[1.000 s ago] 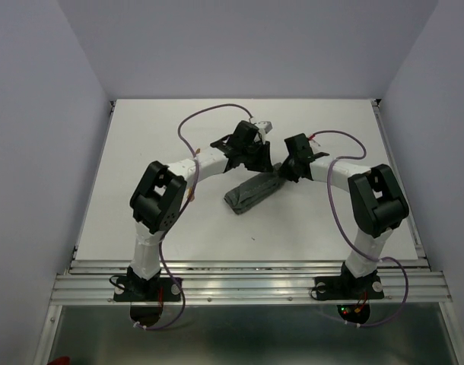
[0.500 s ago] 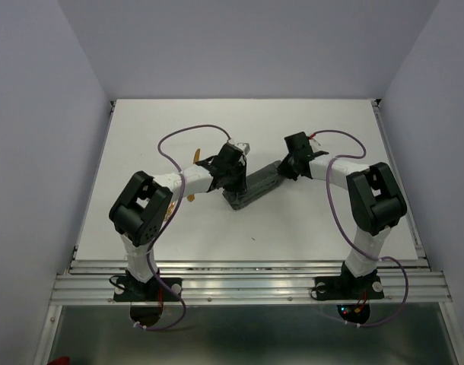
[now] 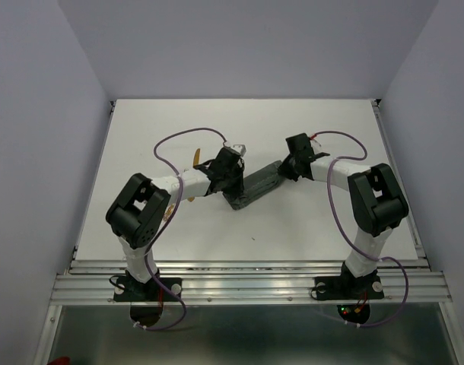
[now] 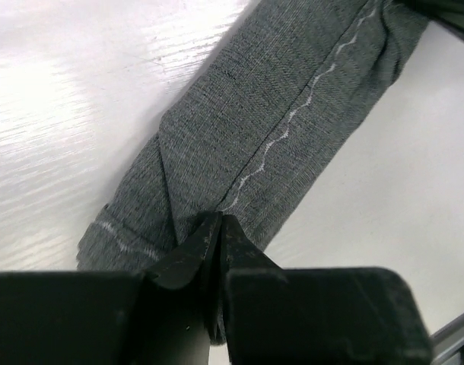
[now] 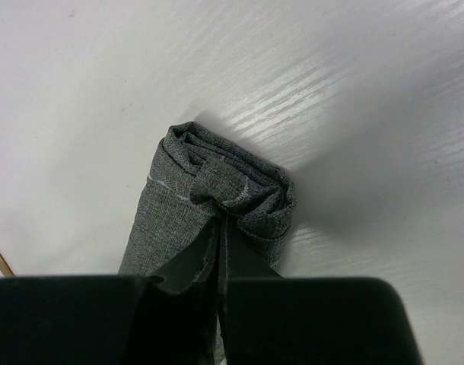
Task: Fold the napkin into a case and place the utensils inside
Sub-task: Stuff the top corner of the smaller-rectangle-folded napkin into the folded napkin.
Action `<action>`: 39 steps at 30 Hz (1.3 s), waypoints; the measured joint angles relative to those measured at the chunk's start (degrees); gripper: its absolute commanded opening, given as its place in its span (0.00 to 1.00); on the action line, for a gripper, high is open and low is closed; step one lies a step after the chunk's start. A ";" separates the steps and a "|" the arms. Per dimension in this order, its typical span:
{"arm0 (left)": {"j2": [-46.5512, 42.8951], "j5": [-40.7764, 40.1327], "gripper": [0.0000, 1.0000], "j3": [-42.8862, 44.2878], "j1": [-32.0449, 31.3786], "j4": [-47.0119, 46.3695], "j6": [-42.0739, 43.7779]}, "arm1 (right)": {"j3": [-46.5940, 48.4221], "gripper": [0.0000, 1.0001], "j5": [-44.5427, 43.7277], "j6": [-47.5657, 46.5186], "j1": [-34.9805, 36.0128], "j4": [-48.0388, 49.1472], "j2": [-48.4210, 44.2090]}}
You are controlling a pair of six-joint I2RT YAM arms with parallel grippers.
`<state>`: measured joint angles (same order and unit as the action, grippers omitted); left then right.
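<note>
Bright, even light (tabletop glare)

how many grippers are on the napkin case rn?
2. The left gripper slides along the top of the case at its near-left end; the right gripper pinches its far-right end. Neither is hidden.

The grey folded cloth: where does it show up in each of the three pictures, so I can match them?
Top external: the cloth case lies slantwise near the middle of the white table.
Left wrist: the cloth case fills the middle, running from lower left to upper right.
Right wrist: the cloth case is seen end-on, low centre, folded layers showing.
Shared landmark: the white table under it; the pale stitched hem line shows in both wrist views.
</note>
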<state>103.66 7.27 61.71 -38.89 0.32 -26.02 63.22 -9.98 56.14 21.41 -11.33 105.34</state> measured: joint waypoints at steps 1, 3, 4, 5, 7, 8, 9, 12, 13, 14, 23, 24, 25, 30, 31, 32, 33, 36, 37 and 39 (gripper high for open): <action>-1.22 -0.74 0.15 -0.20 0.00 0.48 0.00 | -0.09 0.01 0.00 0.00 0.00 0.04 -0.07; -3.82 -2.23 0.13 -0.35 0.00 2.03 0.17 | -0.20 0.01 -0.02 0.00 0.00 0.09 -0.15; -6.69 -2.99 0.08 -0.35 0.00 2.29 0.28 | -0.28 0.01 -0.02 -0.02 0.00 0.07 -0.24; -7.56 -3.21 0.04 -0.35 0.02 2.36 0.37 | -0.33 0.01 -0.04 -0.02 0.00 0.07 -0.28; -9.57 -3.58 0.00 -0.35 0.13 2.51 0.50 | -0.33 0.01 -0.07 -0.04 -0.02 0.02 -0.31; -9.79 -3.63 0.00 -0.35 0.13 2.51 0.50 | -0.33 0.01 -0.07 -0.04 -0.02 0.02 -0.31; -9.86 -3.48 0.00 -0.46 0.13 2.47 0.44 | -0.33 0.01 -0.07 -0.04 -0.02 0.02 -0.31; -9.77 -2.60 0.00 -3.76 0.17 1.73 -0.46 | -0.35 0.01 -0.07 -0.11 -0.02 0.02 -0.31; -9.68 -2.23 0.00 -5.09 0.28 1.36 -0.70 | -0.35 0.01 -0.07 -0.15 -0.02 0.02 -0.31; -9.40 -1.86 0.00 -6.32 0.39 1.38 -1.09 | -0.35 0.01 -0.07 -0.22 -0.02 0.04 -0.31; -4.35 0.94 0.00 -8.00 0.76 -4.15 -3.80 | -0.57 0.01 -0.09 -0.44 -0.07 0.20 -0.42; -4.42 0.85 0.00 -7.93 0.76 -4.00 -3.78 | -0.74 0.01 -0.13 -0.46 -0.07 0.31 -0.55; -4.70 0.31 0.00 -7.67 0.76 -3.26 -3.65 | -0.87 0.01 -0.13 -0.46 -0.07 0.28 -0.68; -9.11 -3.17 0.27 -5.95 0.74 2.23 -1.92 | -1.46 0.01 -0.13 -1.05 -0.07 0.28 -1.25; -10.23 -3.58 0.31 -5.18 0.74 3.10 -1.11 | -1.55 0.01 -0.13 -1.29 -0.07 0.20 -1.38; -11.19 -3.96 0.37 -3.89 0.70 4.02 -0.39 | -1.64 0.01 -0.13 -1.42 -0.07 0.15 -1.51; -11.74 -4.39 0.38 -2.84 0.68 4.31 -0.11 | -1.75 0.01 -0.13 -1.55 -0.07 0.15 -1.60; -12.24 -5.18 0.39 0.70 0.26 4.22 1.51 | -2.27 0.05 -0.17 -2.08 -0.07 -0.31 -2.34; -12.24 -5.27 0.39 1.16 0.04 4.20 1.77 | -2.51 0.08 -0.26 -2.21 -0.07 -0.61 -2.67; -12.24 -5.42 0.39 1.33 -0.42 4.33 2.01 | -3.37 0.18 -0.55 -2.58 -0.07 -1.88 -3.91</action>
<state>91.42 1.85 63.05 -39.31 4.64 -24.01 59.86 -10.52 53.56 21.34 -13.21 101.43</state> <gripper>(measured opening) 0.386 0.078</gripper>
